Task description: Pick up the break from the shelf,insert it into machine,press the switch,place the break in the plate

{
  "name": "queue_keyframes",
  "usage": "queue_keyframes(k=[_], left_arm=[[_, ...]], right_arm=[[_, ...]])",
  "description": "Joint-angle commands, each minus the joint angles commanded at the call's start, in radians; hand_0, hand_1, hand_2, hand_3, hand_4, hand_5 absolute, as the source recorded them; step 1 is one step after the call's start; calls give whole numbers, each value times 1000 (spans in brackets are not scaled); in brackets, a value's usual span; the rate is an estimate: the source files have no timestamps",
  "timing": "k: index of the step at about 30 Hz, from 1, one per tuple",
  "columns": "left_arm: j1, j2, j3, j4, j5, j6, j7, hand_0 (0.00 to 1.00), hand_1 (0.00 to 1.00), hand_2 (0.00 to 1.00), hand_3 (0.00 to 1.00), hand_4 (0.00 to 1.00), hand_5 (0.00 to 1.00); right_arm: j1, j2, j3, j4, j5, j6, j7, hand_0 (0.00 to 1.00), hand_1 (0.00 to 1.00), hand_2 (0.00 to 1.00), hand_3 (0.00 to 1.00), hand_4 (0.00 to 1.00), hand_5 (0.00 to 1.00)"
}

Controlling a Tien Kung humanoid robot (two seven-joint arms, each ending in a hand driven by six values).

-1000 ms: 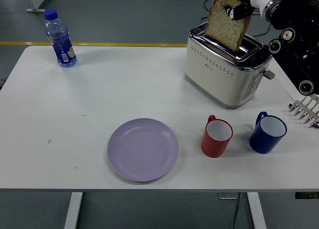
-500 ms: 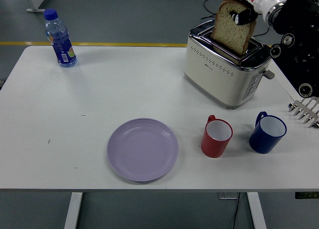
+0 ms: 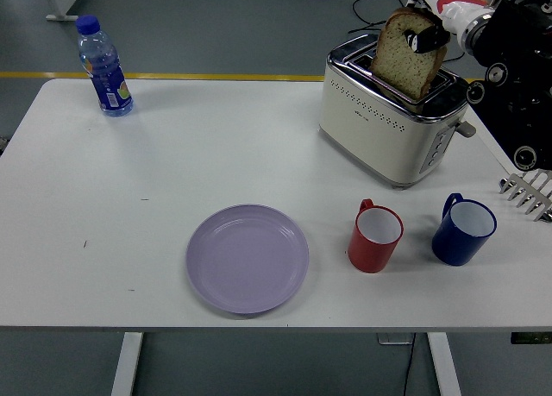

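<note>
Bread slice (image 3: 405, 61): light, soft, crumbly (best held near the top edge); pinched by right hand (image 3: 425, 39) fingertips, partly seated in toaster (image 3: 392, 120) slot.

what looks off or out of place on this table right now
Nothing is spilled or damaged. The bread slice sits tilted, only partly in the toaster slot, gripped by the right hand. The plate, both mugs and bottle stand normally.
</note>
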Motion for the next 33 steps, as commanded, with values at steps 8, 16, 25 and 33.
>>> queue_keyframes(k=[8, 16, 25, 33], left_arm=[[-2, 1, 3, 0, -2, -1, 0, 701, 671, 733, 740, 536, 998], [-3, 1, 7, 0, -6, -1, -2, 701, 670, 733, 741, 536, 998], [-6, 1, 10, 0, -9, 0, -2, 701, 669, 733, 739, 541, 998], [-5, 0, 9, 0, -9, 0, -1, 701, 669, 733, 739, 541, 998]], right_arm=[[0, -2, -1, -2, -15, 83, 24, 544, 606, 685, 628, 656, 189], [0, -5, -1, 0, -13, 109, 48, 813, 778, 873, 806, 730, 256], [-5, -12, 15, -6, -11, 66, 78, 949, 910, 988, 905, 782, 278], [-22, -63, 56, 65, 3, 58, 80, 950, 907, 988, 900, 795, 288]])
